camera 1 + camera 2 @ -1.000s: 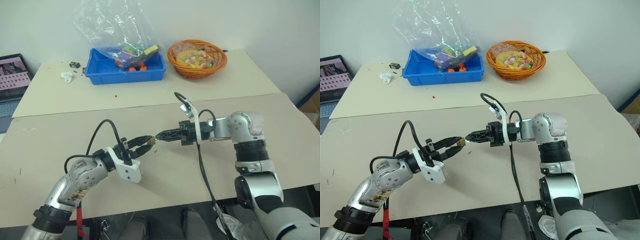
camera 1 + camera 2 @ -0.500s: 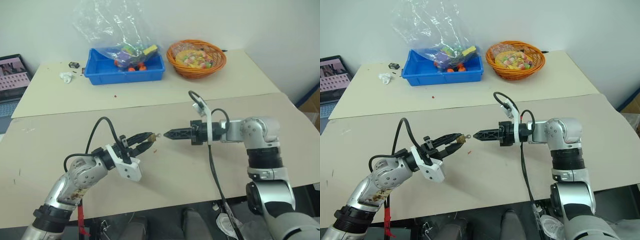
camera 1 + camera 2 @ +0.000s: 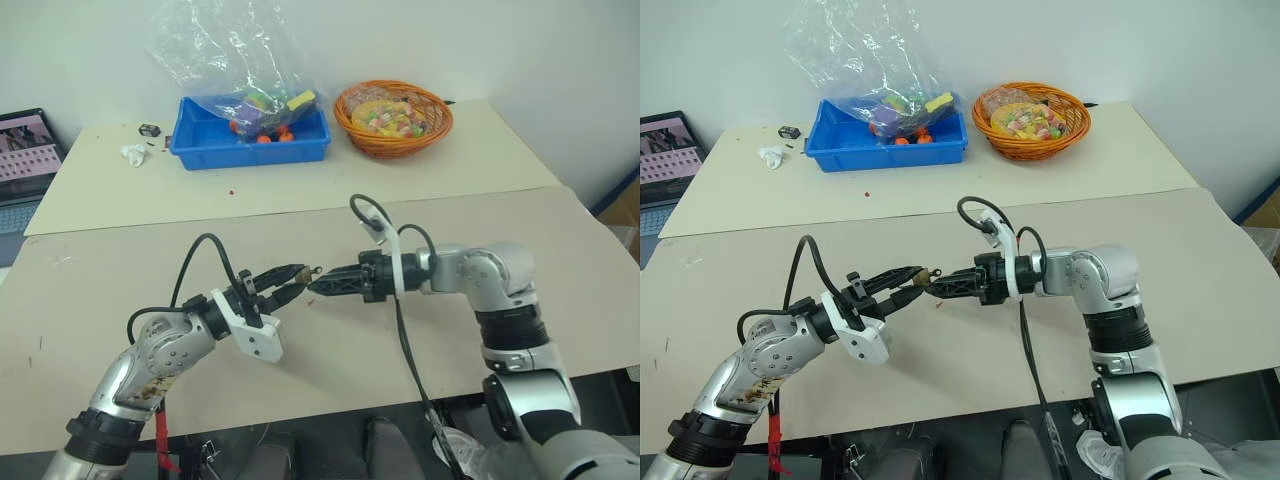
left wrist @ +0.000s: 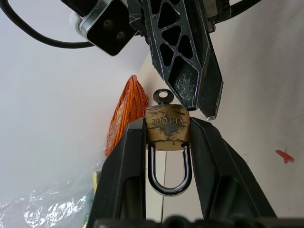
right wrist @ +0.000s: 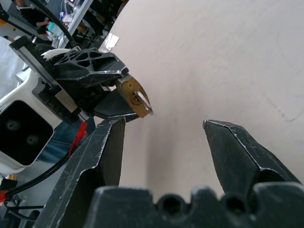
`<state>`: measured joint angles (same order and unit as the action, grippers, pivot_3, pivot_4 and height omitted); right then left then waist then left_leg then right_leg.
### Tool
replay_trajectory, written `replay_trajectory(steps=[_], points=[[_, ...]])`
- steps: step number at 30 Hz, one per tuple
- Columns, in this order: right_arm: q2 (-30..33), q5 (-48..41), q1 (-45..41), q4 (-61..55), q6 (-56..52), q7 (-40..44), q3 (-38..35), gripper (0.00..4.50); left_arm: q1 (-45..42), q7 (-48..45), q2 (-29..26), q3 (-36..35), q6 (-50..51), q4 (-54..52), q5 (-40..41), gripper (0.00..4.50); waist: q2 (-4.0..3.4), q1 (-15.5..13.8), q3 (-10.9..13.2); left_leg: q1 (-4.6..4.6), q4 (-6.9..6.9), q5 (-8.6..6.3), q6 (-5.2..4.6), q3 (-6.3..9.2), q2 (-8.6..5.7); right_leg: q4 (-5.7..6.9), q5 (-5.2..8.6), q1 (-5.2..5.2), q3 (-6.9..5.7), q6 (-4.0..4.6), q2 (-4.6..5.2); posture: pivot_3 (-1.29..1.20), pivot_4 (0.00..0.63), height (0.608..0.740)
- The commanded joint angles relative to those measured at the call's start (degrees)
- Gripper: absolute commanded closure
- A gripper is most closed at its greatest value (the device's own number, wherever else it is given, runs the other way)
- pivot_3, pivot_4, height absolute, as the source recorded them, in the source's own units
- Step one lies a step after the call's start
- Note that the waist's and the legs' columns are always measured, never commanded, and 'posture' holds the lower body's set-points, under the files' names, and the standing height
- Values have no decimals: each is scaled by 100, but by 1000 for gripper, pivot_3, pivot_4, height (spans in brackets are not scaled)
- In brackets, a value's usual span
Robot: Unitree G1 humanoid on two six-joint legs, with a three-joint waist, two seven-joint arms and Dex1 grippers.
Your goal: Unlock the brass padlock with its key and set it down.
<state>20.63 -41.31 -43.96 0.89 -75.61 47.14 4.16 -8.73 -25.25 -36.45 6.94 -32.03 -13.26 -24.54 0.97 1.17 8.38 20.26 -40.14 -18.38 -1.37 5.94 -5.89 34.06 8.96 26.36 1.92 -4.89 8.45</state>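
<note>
One laptop (image 3: 25,155) at the left edge, one blue plastic bin (image 3: 250,140) of toys upper left, left gripper (image 4: 167,137) clamping one small brass padlock (image 4: 167,128) with its silver key (image 4: 163,96) inserted at frame centre, right gripper (image 5: 164,126) spread apart just beside it, one orange woven basket (image 3: 394,115) of sweets upper centre

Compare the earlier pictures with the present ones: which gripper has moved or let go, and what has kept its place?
The right gripper let go of the key, drew back from the brass padlock, then came close again; its fingers now stand open beside the key. The left gripper stayed put, shut on the padlock body, shackle toward its wrist, key in the lock. The blue bin and orange basket are unchanged.
</note>
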Motion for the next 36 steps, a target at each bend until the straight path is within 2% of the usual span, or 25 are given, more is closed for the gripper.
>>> replay_trajectory(steps=[1, 10, 16, 20, 21, 33, 36], points=[[-90, -83, -198, -63, 108, -44, -89, 1295, -21, 48, 2, -124, 22, -271, 156, 3692, 0, 0, 0, 0, 0, 0, 0, 0, 0, 0, 0, 0, 0, 0, 0, 0, 150, 740], [-153, -110, -216, -37, 79, -129, -145, 1295, -26, 53, 1, -121, 15, -267, 157, 3692, 0, -5, 0, 0, 0, 0, 0, 0, -1, 0, 0, 0, 0, 0, 0, 0, 150, 740], [-145, -107, -193, -32, 96, -153, -132, 2916, -33, 55, 0, -117, 19, -260, 163, 3692, 0, -2, 0, 0, 0, 0, 0, 0, -1, 0, 0, 0, 0, 0, 0, 0, 150, 740], [-156, -148, -184, -37, 84, -180, -140, 4355, -32, 48, -5, -115, 32, -263, 166, 3692, 0, -4, 0, 0, 0, 0, 0, 0, -1, 0, 0, 0, 0, 0, 0, 0, 150, 740], [-158, -160, -182, -41, 86, -184, -136, 4473, -32, 46, -4, -122, 29, -261, 169, 3692, 0, -7, 0, 0, 0, 0, 0, 1, -1, 0, 0, 0, 0, 0, 0, 0, 150, 740], [7, -123, -144, -216, 302, -59, 60, 4473, -1, 29, -7, -151, 35, -283, 183, 3692, 0, -6, 0, 0, 1, 0, 0, 1, -1, -1, 0, 0, 0, 0, 0, 0, 150, 740], [175, -54, -6, -245, 377, -11, 159, 3868, 16, 25, -5, -157, 48, -306, 186, 3692, 0, -13, 0, 0, 0, 0, 0, 1, -2, -1, 0, 0, 0, 0, 0, 0, 150, 740]])
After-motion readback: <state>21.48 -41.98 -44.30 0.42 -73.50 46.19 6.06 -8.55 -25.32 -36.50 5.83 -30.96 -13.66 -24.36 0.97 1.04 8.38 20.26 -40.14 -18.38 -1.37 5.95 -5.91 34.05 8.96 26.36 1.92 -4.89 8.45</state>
